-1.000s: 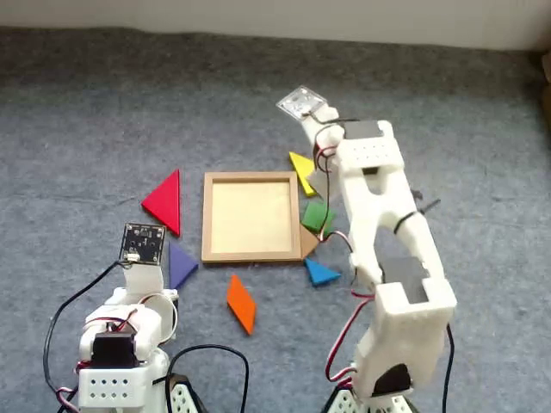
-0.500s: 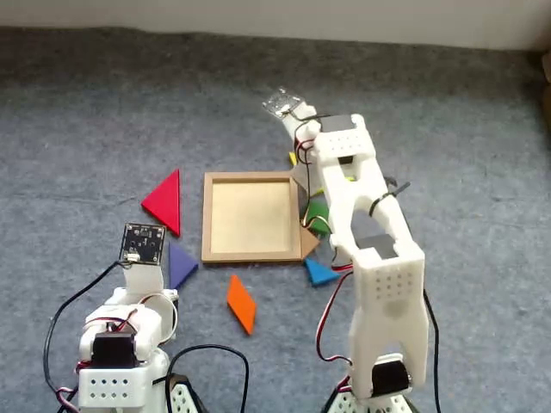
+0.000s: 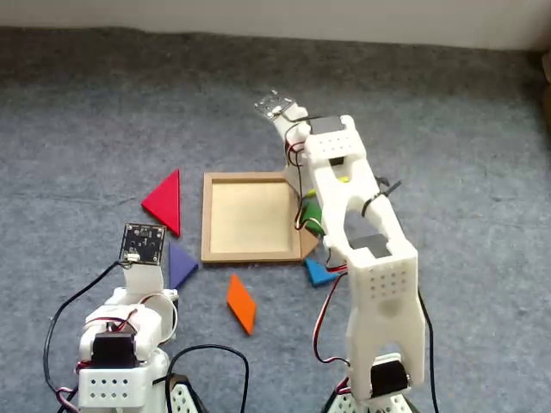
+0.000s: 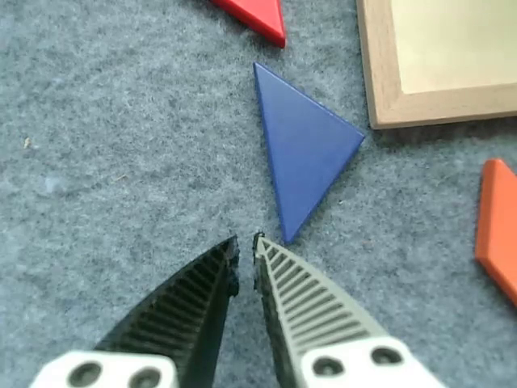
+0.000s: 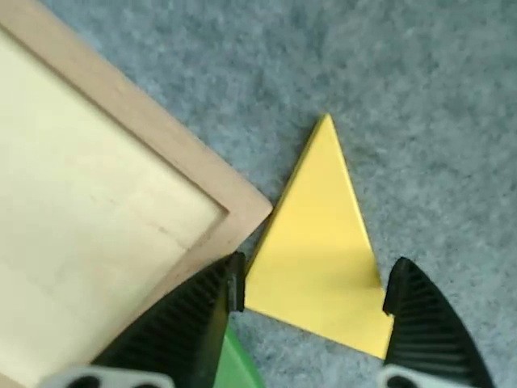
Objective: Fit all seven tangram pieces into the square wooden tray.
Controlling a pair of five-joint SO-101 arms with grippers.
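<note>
Here the right fingers [image 5: 212, 305] stand spread, one on either side of the flat yellow triangle piece [image 5: 323, 242]. The triangle lies on the grey carpeted surface [image 3: 448, 129] just beside a corner of the square wooden tray [image 5: 161, 153]. The left fingers [image 4: 283, 275] are pressed together, tips just short of the dark blue triangle piece [image 4: 303, 149], near another tray corner.

We are seeing the square wooden tray [image 3: 250, 255] lying flat and empty. A red triangle [image 3: 165, 202] and dark blue triangle [image 4: 303, 153] are lying beside one edge, an orange parallelogram [image 3: 241, 303] off another, and a yellow triangle [image 5: 323, 259], green piece [image 3: 315, 214] and light blue triangle [image 3: 318, 274] along the opposite side.
</note>
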